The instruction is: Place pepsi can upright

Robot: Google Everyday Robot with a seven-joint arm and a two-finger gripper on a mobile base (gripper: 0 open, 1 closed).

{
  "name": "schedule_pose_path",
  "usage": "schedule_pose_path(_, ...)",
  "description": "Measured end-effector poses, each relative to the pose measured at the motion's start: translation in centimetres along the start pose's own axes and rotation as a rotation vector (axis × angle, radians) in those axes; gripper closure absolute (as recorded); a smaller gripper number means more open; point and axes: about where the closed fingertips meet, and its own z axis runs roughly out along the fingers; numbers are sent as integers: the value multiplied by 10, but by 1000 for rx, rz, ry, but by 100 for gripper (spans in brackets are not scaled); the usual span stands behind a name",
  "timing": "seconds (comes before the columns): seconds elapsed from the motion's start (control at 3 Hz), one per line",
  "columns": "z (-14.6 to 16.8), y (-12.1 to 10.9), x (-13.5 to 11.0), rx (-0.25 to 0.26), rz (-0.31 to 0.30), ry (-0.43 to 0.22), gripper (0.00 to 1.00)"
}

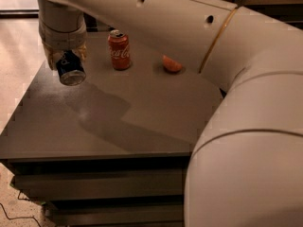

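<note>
The robot's arm (pixel 246 164) takes up most of what I can see: a fat, smooth, cream-coloured shell with rounded joints. It swells up on the right and reaches across the top toward the far left. A thin brass-coloured ring marks one joint, and a few small dark holes dot the upper link.

Under it stands the table (pixel 118 126), a flat, matte, dark grey-brown top with square corners and stepped dark ledges below its front edge. The arm's shadow falls across the middle of it. A pale speckled floor (pixel 14 46) shows on the left.

The tool (pixel 67 60) hangs from the thick cylindrical wrist over the table's far left part. Its two pale fingers are clamped on either side of the pepsi can (pixel 71 70).

That can is dark blue with a bit of white marking. It is tilted, and its round silver end points down and toward me. The end is clear of the table.

Just to its right, apart from it, a red Coca-Cola can (pixel 119 50) stands upright on the table with white lettering and a silver top. Farther right lies an apple, partly hidden behind the arm.
</note>
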Motion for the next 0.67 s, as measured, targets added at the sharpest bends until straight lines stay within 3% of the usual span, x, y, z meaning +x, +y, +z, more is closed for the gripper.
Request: schedule_pose_path(0.67, -22, -5, -22, -116, -260, -254, 100)
